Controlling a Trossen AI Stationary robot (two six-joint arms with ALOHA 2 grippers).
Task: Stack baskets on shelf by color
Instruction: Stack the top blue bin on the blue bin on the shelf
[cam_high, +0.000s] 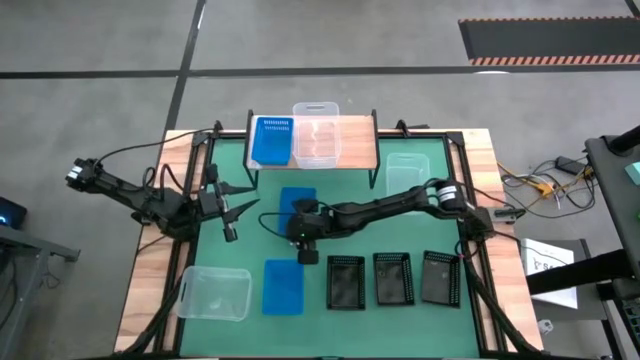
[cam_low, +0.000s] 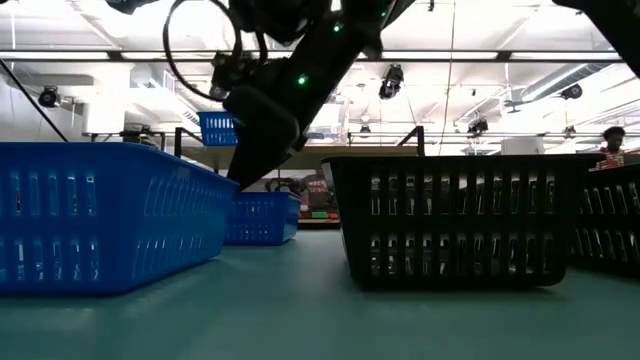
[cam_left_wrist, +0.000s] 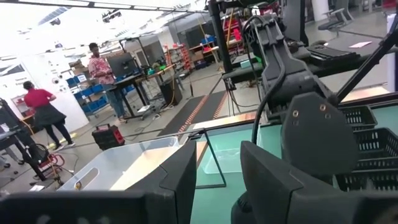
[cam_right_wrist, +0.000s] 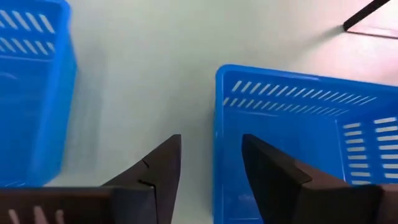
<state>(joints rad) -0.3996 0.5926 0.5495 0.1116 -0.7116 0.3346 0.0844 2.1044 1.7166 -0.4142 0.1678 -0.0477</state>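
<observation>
On the wooden shelf (cam_high: 360, 135) at the far edge stand a blue basket (cam_high: 271, 141) and a clear basket (cam_high: 316, 135). A blue basket (cam_high: 297, 200) sits mid-table and another (cam_high: 283, 287) nearer the front. My right gripper (cam_high: 303, 238) is open above the mid-table blue basket's near end. In the right wrist view its fingers (cam_right_wrist: 163, 167) stand on either side of that basket's end wall (cam_right_wrist: 219, 118), apart from it. My left gripper (cam_high: 232, 220) is open and empty, left of the middle.
Three black baskets (cam_high: 346, 281), (cam_high: 393, 277), (cam_high: 440, 276) stand in a row at the front right. One clear basket (cam_high: 214, 293) sits at the front left and another (cam_high: 407, 172) at the right, beside the shelf. People stand in the room behind (cam_left_wrist: 99, 68).
</observation>
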